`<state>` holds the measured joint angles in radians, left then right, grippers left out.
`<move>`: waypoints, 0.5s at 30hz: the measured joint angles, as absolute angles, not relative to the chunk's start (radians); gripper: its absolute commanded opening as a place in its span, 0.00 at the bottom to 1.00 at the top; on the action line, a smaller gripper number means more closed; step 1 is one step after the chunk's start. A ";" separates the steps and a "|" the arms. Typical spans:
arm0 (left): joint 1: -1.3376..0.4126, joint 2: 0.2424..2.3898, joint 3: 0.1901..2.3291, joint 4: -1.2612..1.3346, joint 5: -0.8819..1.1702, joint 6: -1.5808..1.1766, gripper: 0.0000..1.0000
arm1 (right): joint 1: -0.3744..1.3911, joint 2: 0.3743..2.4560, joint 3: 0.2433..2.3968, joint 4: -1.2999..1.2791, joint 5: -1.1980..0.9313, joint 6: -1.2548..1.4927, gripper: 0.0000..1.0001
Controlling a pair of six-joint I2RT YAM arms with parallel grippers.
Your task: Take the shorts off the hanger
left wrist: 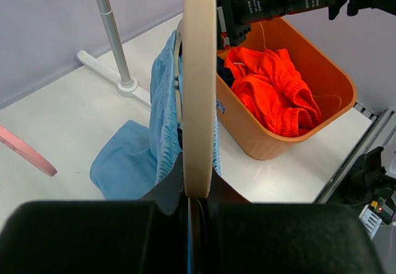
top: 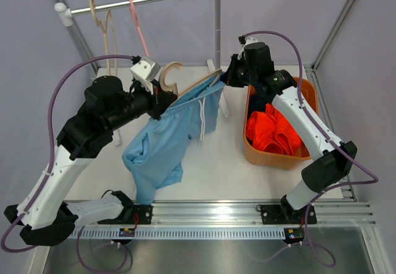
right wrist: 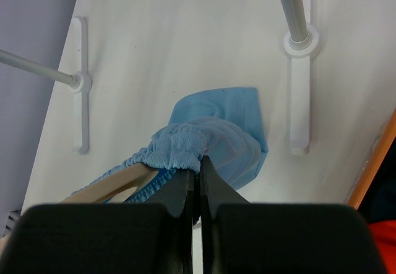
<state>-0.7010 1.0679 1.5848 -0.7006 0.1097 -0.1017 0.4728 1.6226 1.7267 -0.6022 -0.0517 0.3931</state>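
The light blue shorts (top: pixel 166 139) hang from a pale wooden hanger (top: pixel 197 82) held above the table, their legs drooping to the tabletop. My left gripper (top: pixel 162 98) is shut on the hanger at the base of its hook; the left wrist view shows the hanger (left wrist: pixel 199 88) clamped between the jaws (left wrist: pixel 199 195) with the blue shorts (left wrist: pixel 162 116) draped beside it. At the hanger's right end my right gripper (top: pixel 224 80) is shut on the shorts' gathered waistband (right wrist: pixel 185 145), jaws (right wrist: pixel 199 172) pinching the fabric. Bright orange shorts (top: pixel 272 133) and a dark navy pair (top: pixel 260 98) lie in the basket.
An orange basket (top: pixel 309 104) stands at the right of the table, its wall (left wrist: pixel 291 141) close to the hanger's far end. A white clothes rack (top: pixel 145 0) at the back carries a wooden hanger (top: pixel 106 33) and a pink one (top: pixel 137 25); its post (top: pixel 218 33) and feet (right wrist: pixel 299 94) stand behind the hanger.
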 measured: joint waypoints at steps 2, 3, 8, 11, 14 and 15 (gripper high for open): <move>-0.701 1.065 1.581 -0.696 0.109 -0.103 0.00 | 0.472 1.623 1.726 -0.601 -0.057 0.394 0.00; -0.701 1.061 1.576 -0.693 0.110 -0.103 0.00 | 0.471 1.622 1.722 -0.594 -0.067 0.395 0.00; -0.701 1.044 1.564 -0.656 0.113 -0.108 0.00 | 0.468 1.621 1.681 -0.569 -0.102 0.405 0.00; -0.701 1.039 1.563 -0.629 0.123 -0.112 0.00 | 0.468 1.621 1.673 -0.573 -0.104 0.405 0.00; -0.701 1.035 1.560 -0.625 0.125 -0.116 0.00 | 0.468 1.620 1.671 -0.565 -0.116 0.406 0.00; -0.701 1.034 1.559 -0.623 0.124 -0.117 0.00 | 0.468 1.620 1.666 -0.559 -0.124 0.410 0.00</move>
